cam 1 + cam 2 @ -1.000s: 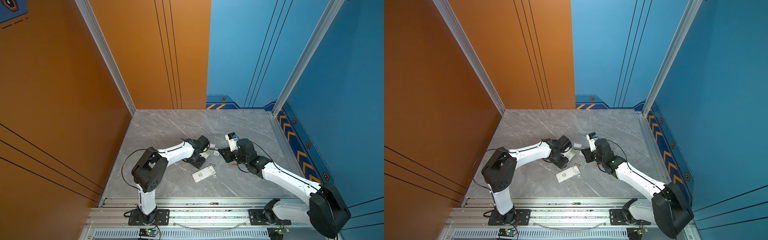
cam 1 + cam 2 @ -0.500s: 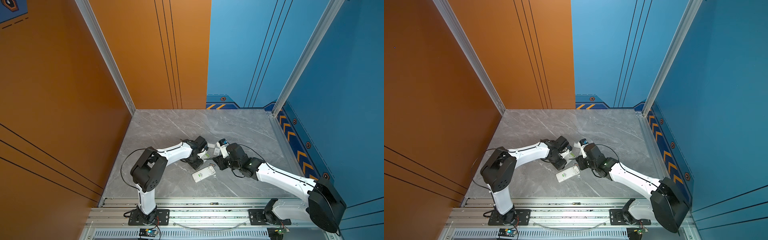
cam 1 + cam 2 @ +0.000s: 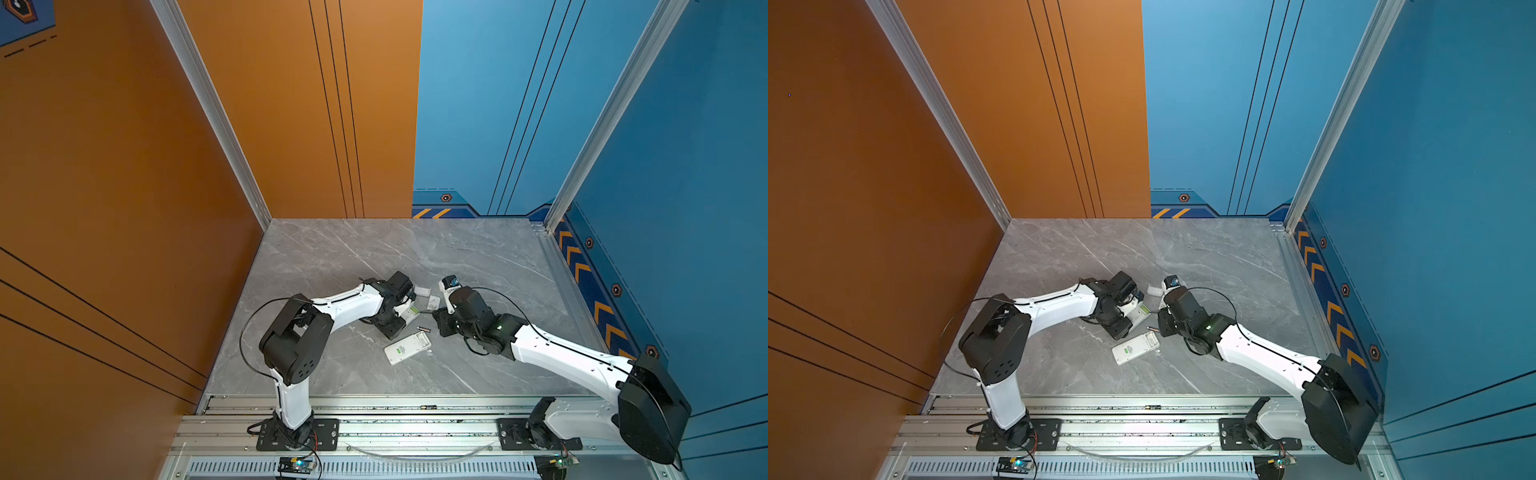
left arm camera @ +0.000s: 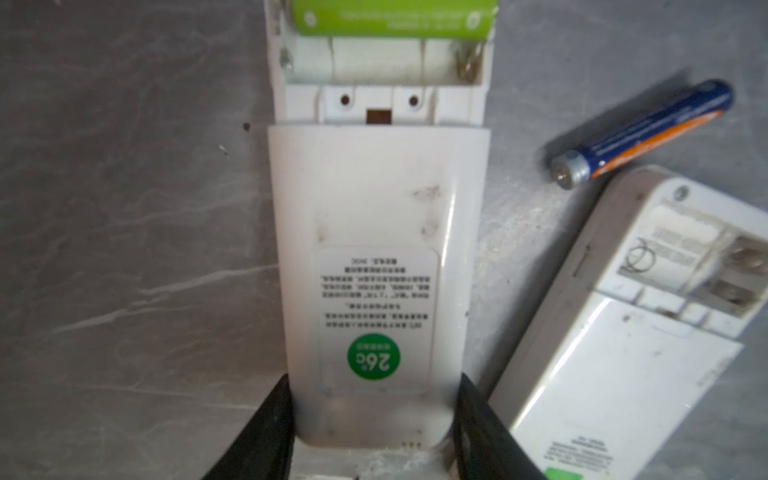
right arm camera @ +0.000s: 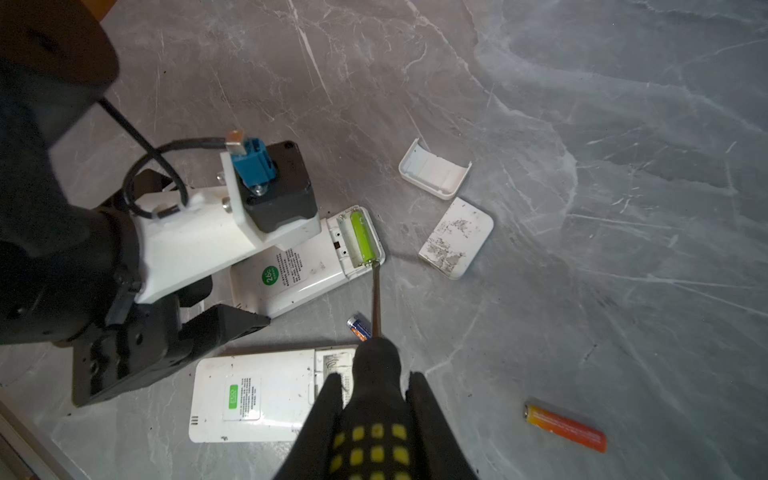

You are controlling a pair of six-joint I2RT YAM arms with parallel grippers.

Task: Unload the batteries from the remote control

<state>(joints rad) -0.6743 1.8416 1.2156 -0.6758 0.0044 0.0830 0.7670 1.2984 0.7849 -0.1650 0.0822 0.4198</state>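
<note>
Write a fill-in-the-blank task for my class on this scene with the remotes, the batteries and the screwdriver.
1. The left gripper clamps the white plastic remote bearing a round ___ sticker.
2. Its open compartment holds ___ lime-green cylindrical battery.
3. The right gripper holds the screwdriver by its black-and-___ handle.
4. ___ small white plastic covers lie loose on the grey marbled table.

Missing words: green; one; yellow; two.
</note>
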